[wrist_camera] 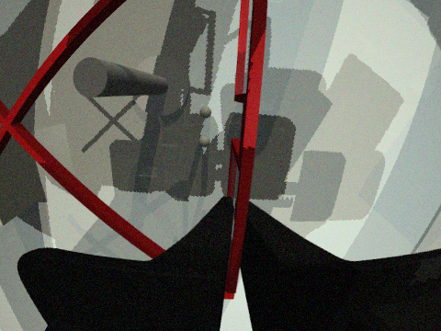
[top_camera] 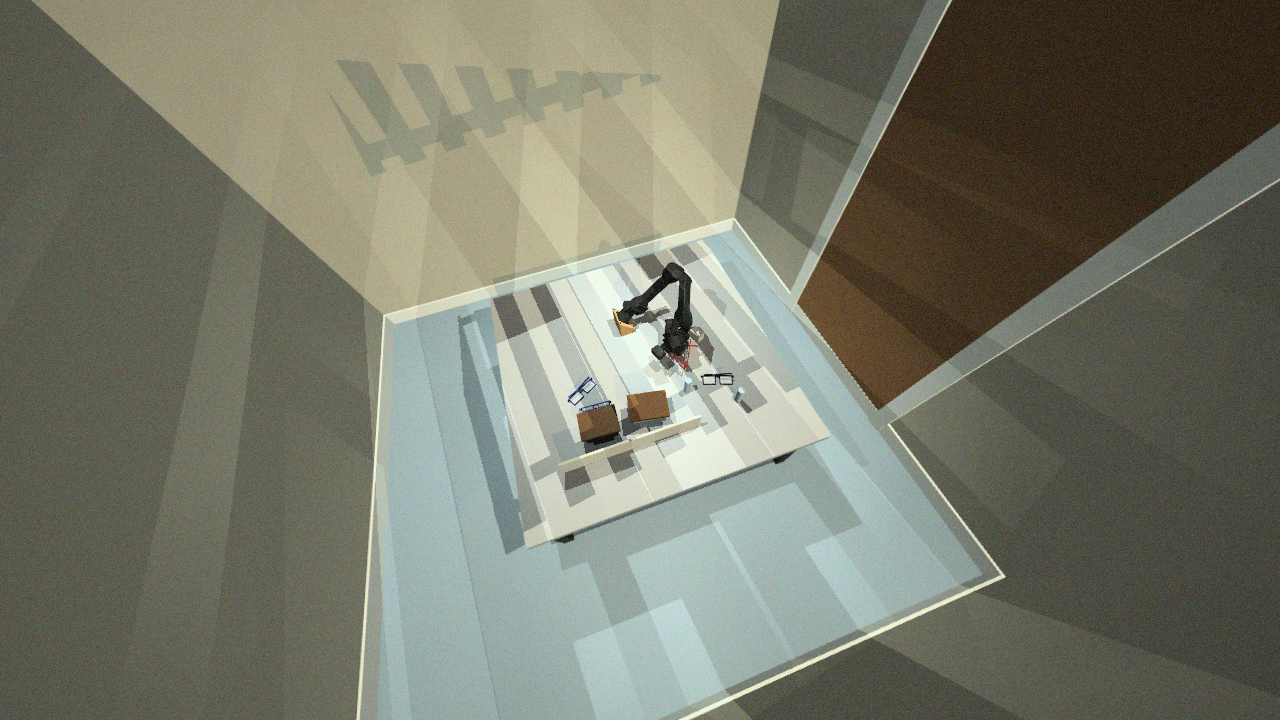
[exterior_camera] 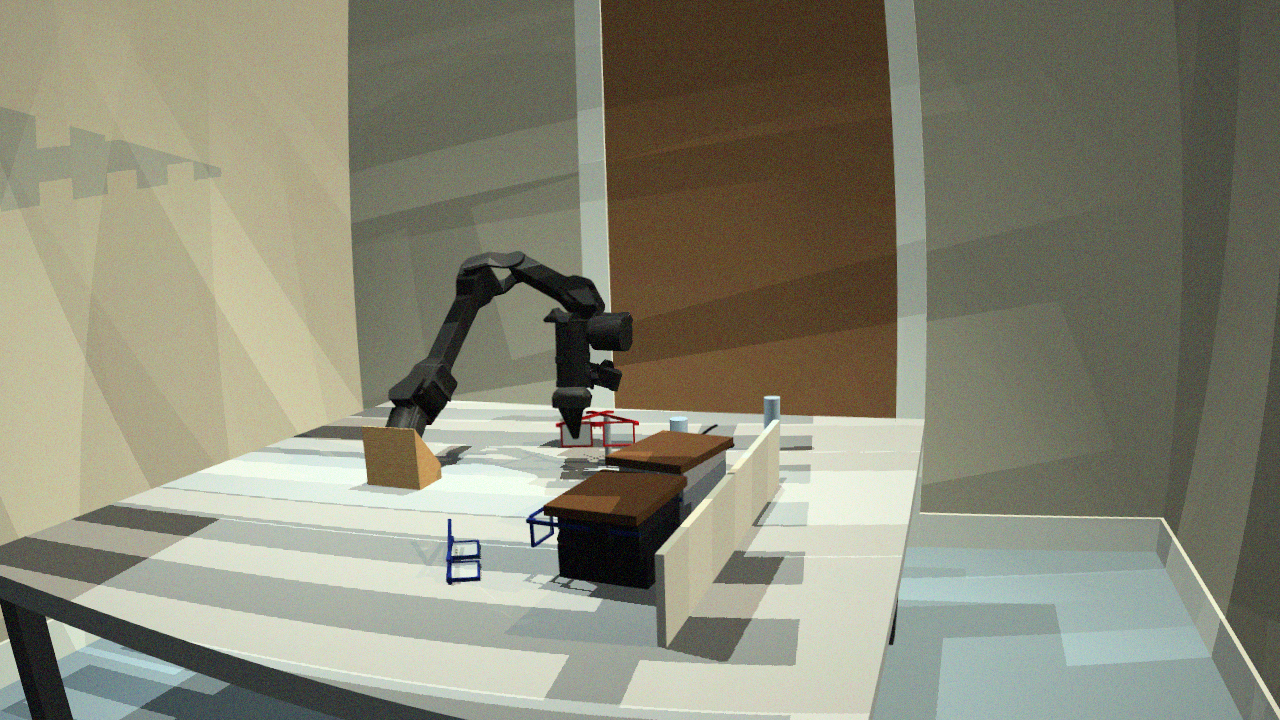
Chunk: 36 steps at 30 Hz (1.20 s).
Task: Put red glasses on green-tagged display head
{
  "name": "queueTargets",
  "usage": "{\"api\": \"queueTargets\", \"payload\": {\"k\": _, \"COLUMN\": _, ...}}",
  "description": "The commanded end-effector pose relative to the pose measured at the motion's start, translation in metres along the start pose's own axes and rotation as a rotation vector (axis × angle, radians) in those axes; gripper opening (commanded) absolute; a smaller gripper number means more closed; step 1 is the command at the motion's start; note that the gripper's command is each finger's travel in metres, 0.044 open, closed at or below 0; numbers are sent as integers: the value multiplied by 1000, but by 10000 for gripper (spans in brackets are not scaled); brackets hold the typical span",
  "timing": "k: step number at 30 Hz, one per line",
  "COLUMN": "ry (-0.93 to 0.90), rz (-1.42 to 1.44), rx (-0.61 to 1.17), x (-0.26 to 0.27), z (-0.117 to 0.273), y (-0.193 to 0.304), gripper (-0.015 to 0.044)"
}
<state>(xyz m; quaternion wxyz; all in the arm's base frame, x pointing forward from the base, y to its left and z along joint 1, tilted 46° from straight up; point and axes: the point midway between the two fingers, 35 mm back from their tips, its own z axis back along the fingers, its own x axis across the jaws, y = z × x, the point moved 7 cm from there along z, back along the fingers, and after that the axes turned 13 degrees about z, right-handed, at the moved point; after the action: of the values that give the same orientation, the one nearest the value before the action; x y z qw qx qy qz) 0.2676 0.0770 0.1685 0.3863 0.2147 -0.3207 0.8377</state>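
My gripper is shut on the red glasses and holds them above the table. The lenses hang down in the exterior view, and the two temples cross at the left of the wrist view. The display heads have flat brown tops. One head has a dark body and wears blue glasses on its front. The other head stands beside it, with no glasses visible on it. The held glasses are away from both heads. I cannot make out the green tag.
A long low wall stands behind the heads. Loose blue glasses and black glasses lie on the table. Grey-blue posts stand beyond the heads; a grey post shows below the held glasses.
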Motion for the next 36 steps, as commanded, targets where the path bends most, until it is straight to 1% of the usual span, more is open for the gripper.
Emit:
{"api": "queueTargets", "payload": {"k": 1, "ry": 1, "rz": 5, "rx": -13, "x": 2, "z": -1, "y": 0, "gripper": 0}}
{"api": "queueTargets", "payload": {"k": 36, "ry": 1, "rz": 4, "rx": -11, "x": -10, "z": -2, "y": 25, "gripper": 0}}
